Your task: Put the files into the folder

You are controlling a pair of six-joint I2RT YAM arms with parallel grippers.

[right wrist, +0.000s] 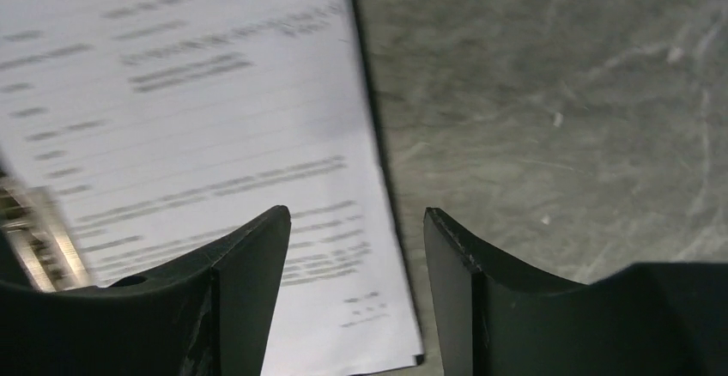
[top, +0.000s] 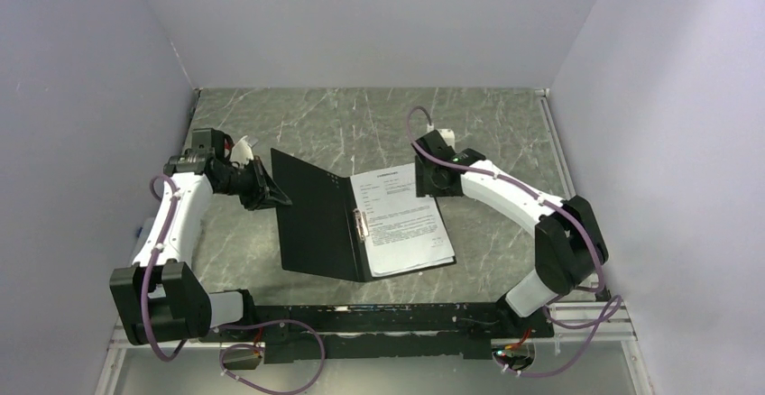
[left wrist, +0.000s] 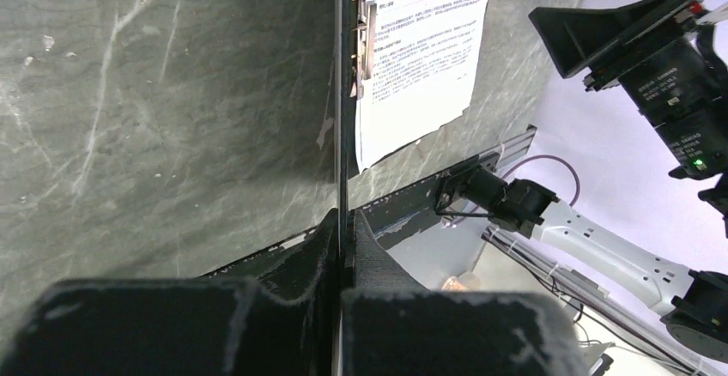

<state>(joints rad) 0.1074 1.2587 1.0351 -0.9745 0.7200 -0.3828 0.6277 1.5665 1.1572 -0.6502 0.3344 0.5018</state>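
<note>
I read site as robot lab test cell. Evidence: plain pale panels (top: 361, 16) enclose left, far, right sides; marble-pattern tabletop (top: 361, 124); black mounting rail (top: 388, 332) at near edge carries both arm bases; purple cables (top: 593, 345) run exposed.

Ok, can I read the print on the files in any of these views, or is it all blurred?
Right wrist: the files are smeared and the print is unreadable. Left wrist: the lines of text are crisper but small. Top external: even light, no glare, and the text is too small to read.
</note>
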